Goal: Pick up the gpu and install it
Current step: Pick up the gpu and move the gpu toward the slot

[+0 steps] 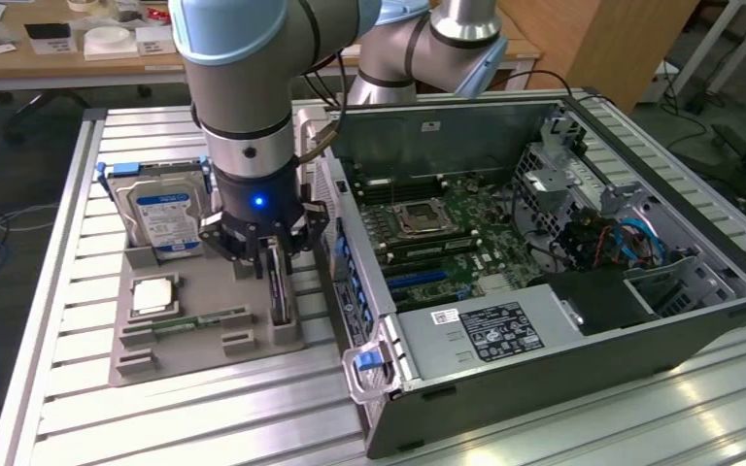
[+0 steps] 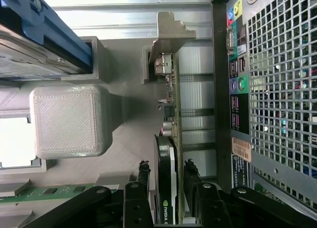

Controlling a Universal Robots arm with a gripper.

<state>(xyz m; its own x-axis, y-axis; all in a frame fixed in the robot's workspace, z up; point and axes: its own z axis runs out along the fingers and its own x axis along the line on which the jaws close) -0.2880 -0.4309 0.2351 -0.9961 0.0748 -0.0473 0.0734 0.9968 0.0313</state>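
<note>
Gripper (image 1: 269, 256) stands part open, holding nothing, straddling the thin green circuit-board gpu (image 1: 279, 293), which stands on edge in the grey plastic holder (image 1: 191, 342), at nine o'clock of the open black computer case (image 1: 542, 388) in the exterior view.

Bright, even indoor light falls from above in the exterior view; the ribbed metal worktop (image 1: 230, 413) throws back pale streaks of glare; the open computer case (image 1: 581, 379) is dim inside; a small blue light (image 1: 259, 202) glows on the arm (image 1: 250, 87); in the wrist view the worktop washes out to white, and the jaws sit in dark shadow.
</note>
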